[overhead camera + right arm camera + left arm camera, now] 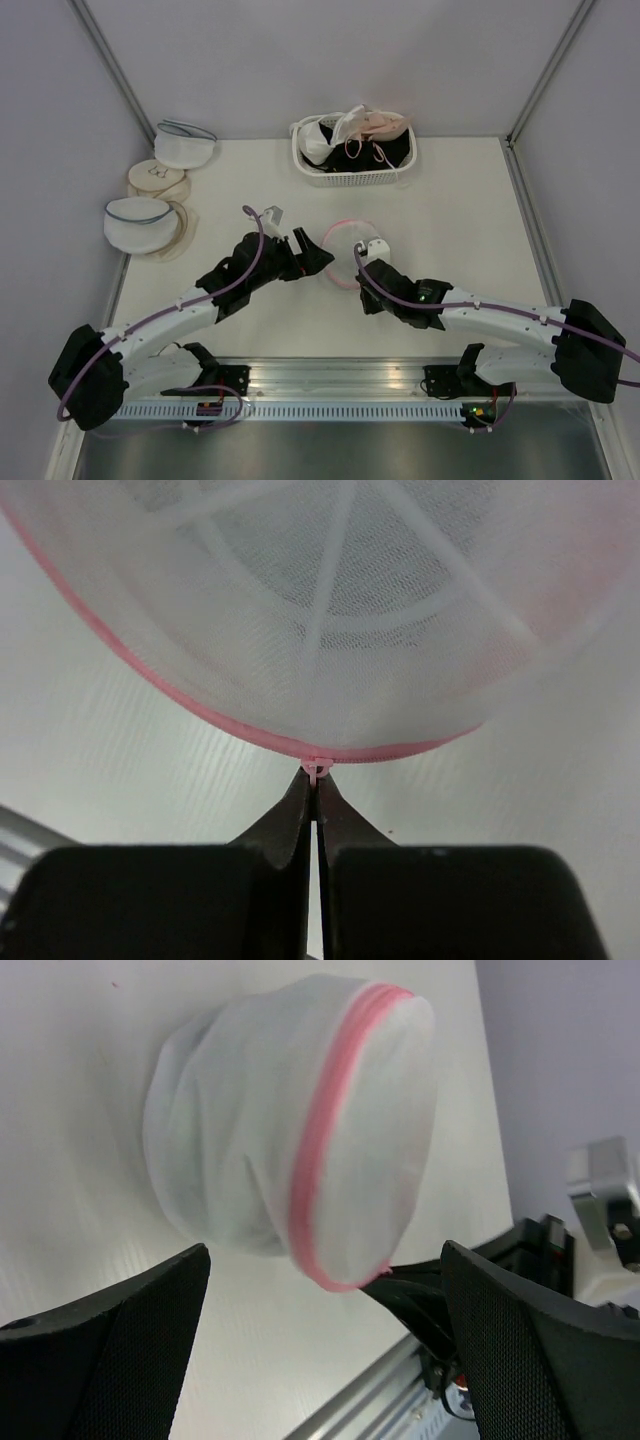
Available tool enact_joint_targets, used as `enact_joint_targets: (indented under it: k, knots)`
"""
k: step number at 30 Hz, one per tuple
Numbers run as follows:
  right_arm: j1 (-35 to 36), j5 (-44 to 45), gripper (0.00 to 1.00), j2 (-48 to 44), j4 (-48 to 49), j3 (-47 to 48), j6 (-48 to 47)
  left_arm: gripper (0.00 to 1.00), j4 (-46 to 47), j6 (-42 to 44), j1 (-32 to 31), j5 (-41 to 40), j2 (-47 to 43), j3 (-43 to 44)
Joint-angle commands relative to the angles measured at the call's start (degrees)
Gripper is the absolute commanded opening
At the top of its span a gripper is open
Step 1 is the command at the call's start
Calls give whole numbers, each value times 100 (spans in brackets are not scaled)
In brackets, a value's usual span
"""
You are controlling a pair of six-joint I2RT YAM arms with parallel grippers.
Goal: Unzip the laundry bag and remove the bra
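Observation:
The laundry bag, round white mesh with pink zipper trim, lies flat at the table's middle. It fills the left wrist view and the right wrist view. My right gripper is shut on the pink zipper pull at the bag's near rim. My left gripper is open just left of the bag, its jaws apart on either side of the rim, not touching it. A black bra lies in the basket. I cannot tell what is inside the bag.
A white basket at the back centre holds black, white and pale pink bras. Two white mesh bags with blue-grey trim and beige discs sit at the far left. Walls close in on both sides.

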Motion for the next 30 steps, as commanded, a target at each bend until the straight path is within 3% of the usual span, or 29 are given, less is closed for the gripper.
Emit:
enact_joint_targets:
  k: [1, 8, 15, 16, 17, 19, 20, 23, 26, 30]
  knots:
    - [-5, -1046, 0, 24, 939, -33, -374, 100, 128, -752, -244, 10, -590, -390]
    - [-5, -2093, 1, 156, 1914, -16, -550, 100, 533, -1175, -859, 257, -152, -628]
    - [4, -2567, 0, 253, 1942, -16, -576, 96, 973, -1237, -913, 20, 455, -593]
    - [-5, -2559, 0, 235, 1872, -16, -594, 91, 1034, -1228, -913, -7, 499, -584]
    - [-5, -2558, 0, 209, 1845, -24, -603, 78, 1191, -1228, -913, 2, 552, -584]
    - [-5, -2515, 0, 156, 1732, -51, -603, 60, 1333, -1237, -913, 28, 675, -576]
    - [-5, -2480, 0, 95, 1687, -68, -603, 43, 1403, -1228, -913, 46, 710, -575]
    - [-5, -2304, 0, -37, 1520, -121, -577, 14, 1395, -1255, -913, 46, 781, -540]
    - [-5, -2155, 1, -116, 1301, -139, -533, 3, 1281, -1263, -913, -85, 772, -505]
    - [4, -2154, 0, -46, 844, -69, -471, 2, 1000, -1141, -843, -296, 667, -452]
